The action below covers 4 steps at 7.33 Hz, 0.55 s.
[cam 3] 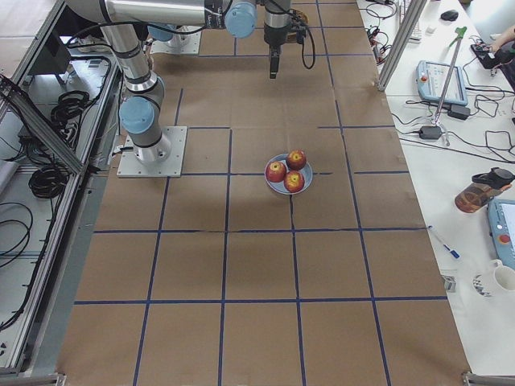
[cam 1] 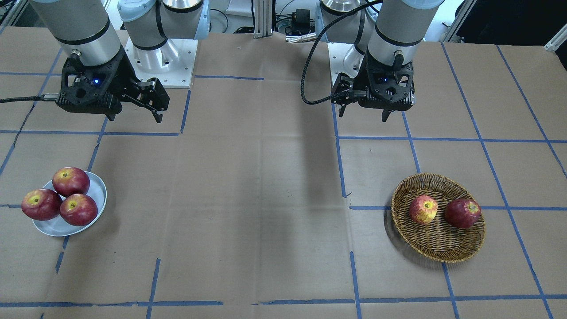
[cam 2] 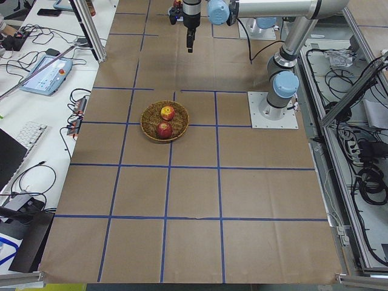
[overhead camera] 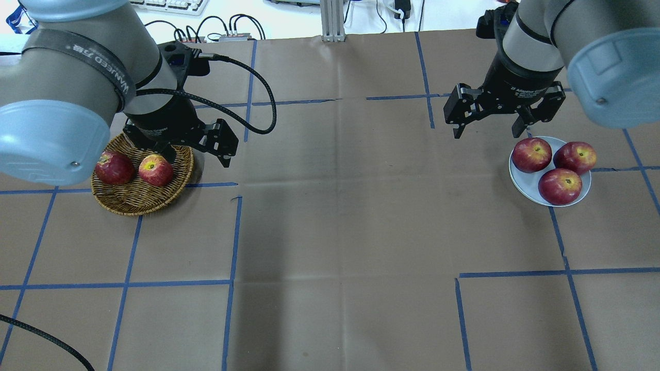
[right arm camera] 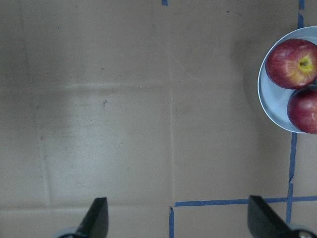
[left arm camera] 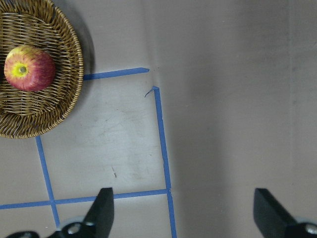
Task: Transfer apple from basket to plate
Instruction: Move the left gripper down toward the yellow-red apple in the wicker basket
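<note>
Left wrist-mounted view, item one: the left pincer (left arm camera: 184,218) stands spread wide, its fingers (left arm camera: 101,210) bare and nothing between them. Below and ahead of it is brown table (left arm camera: 237,99) crossed by blue tape lines (left arm camera: 161,139). Off to one side, past that finger, sits the basket (left arm camera: 64,104). The apple (left arm camera: 28,68) lies inside it, yellowish stem end up, clear of the pincer and not touched by it.

Overhead exterior view confirms that this pincer hangs raised off the table, near the basket on its side toward the table's middle. Of the two fruits in the basket, the apple is the nearer to the pincer. A dark red apple (overhead camera: 114,167) lies close beside it, on the apple's far side.

Well apart, across the table's middle, the right pincer (overhead camera: 487,133) is likewise spread and empty, raised off the table. The plate (overhead camera: 522,180) lies just beyond its outer finger, carrying three red apples (overhead camera: 560,186) bunched together. The plate is the item farthest from the left pincer.
</note>
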Motion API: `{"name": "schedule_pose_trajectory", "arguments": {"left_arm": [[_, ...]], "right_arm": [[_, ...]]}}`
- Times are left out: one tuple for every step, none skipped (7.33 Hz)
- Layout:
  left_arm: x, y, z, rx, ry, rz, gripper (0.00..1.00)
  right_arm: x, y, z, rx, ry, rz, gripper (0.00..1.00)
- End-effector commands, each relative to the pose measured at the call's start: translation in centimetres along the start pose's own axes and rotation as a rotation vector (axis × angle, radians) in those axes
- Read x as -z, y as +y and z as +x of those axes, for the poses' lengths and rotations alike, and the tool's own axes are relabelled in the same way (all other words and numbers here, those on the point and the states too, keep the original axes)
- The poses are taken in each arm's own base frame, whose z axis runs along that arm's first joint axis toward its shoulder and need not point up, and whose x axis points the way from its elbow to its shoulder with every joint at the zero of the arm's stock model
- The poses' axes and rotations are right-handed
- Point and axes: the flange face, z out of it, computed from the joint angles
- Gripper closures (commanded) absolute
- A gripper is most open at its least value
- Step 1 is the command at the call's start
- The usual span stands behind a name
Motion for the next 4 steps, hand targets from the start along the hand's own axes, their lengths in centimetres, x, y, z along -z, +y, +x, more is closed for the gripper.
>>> {"name": "schedule_pose_trajectory", "arguments": {"left_arm": [[0.1, 0.0, -0.1, 0.001, -0.002, 0.002, 0.01], [0.1, 0.0, -0.1, 0.003, -0.004, 0.002, 0.01], [1.0, -0.2, -0.2, 0.020, -0.009, 0.018, 0.01], [2.5, 0.1, -0.1, 0.046, -0.010, 0.049, 0.01]], "right_arm": [[0.1, 0.0, 0.0, 0.000, 0.000, 0.002, 0.00], [0.0, 0.0, 0.0, 0.000, 0.000, 0.000, 0.00], [0.0, 0.0, 0.0, 0.000, 0.000, 0.000, 0.00], [0.0, 0.0, 0.0, 0.000, 0.000, 0.000, 0.00]]}}
